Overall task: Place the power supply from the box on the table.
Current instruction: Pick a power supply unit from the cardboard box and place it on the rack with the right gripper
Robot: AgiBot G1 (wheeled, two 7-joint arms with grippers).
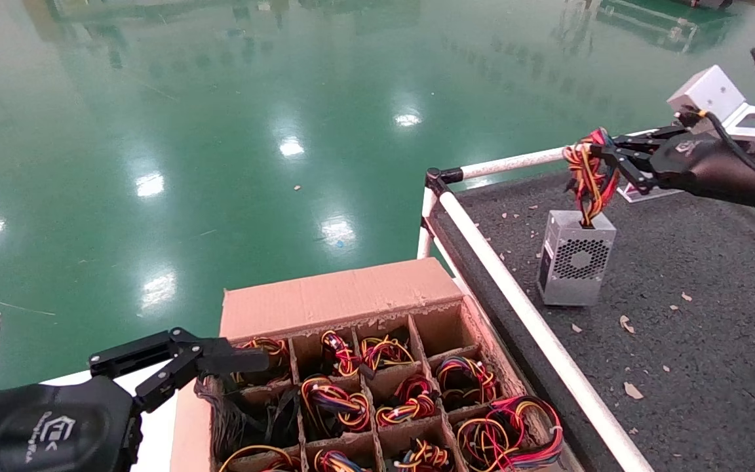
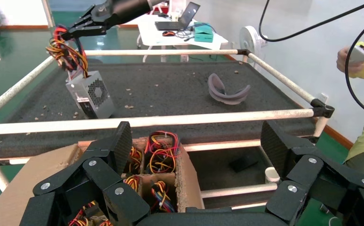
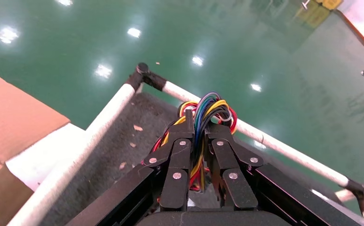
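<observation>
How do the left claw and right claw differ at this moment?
The left claw is open and empty over the brown cardboard box. The right claw is shut on the coloured wire bundle of the grey metal power supply, above the dark matted table. Both are black.

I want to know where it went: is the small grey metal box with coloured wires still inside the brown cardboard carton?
No, the power supply hangs above the table.
</observation>
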